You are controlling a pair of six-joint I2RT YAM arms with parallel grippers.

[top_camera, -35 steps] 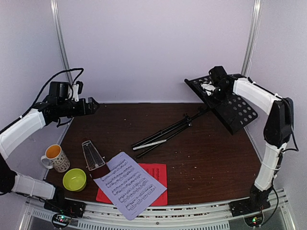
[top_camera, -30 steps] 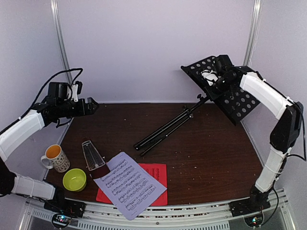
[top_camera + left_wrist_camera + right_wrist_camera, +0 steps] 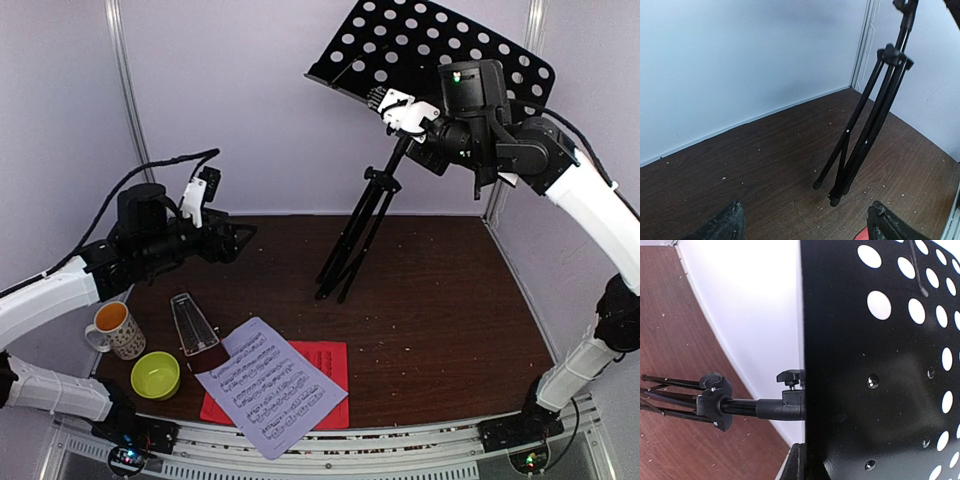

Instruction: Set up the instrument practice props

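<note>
The black music stand (image 3: 365,215) is upright at the back of the table, its legs folded together and its feet on the wood. Its perforated desk (image 3: 430,45) is high up. My right gripper (image 3: 405,110) is shut on the desk's lower edge; in the right wrist view the desk (image 3: 880,365) fills the right half of the frame, with one finger (image 3: 796,465) beside it. My left gripper (image 3: 235,240) is open and empty, left of the stand's legs (image 3: 860,135). The white music sheet (image 3: 270,385) lies on the red sheet (image 3: 328,375) at the front. The metronome (image 3: 195,325) stands to their left.
A patterned mug (image 3: 117,328) and a lime-green bowl (image 3: 155,375) sit at the front left near the metronome. The stand's clamp and knob (image 3: 790,377) show in the right wrist view. White walls close the back and sides.
My right arm has lifted the stand from lying slanted on the table to upright, desk high. My left arm has moved right toward the stand's legs.
</note>
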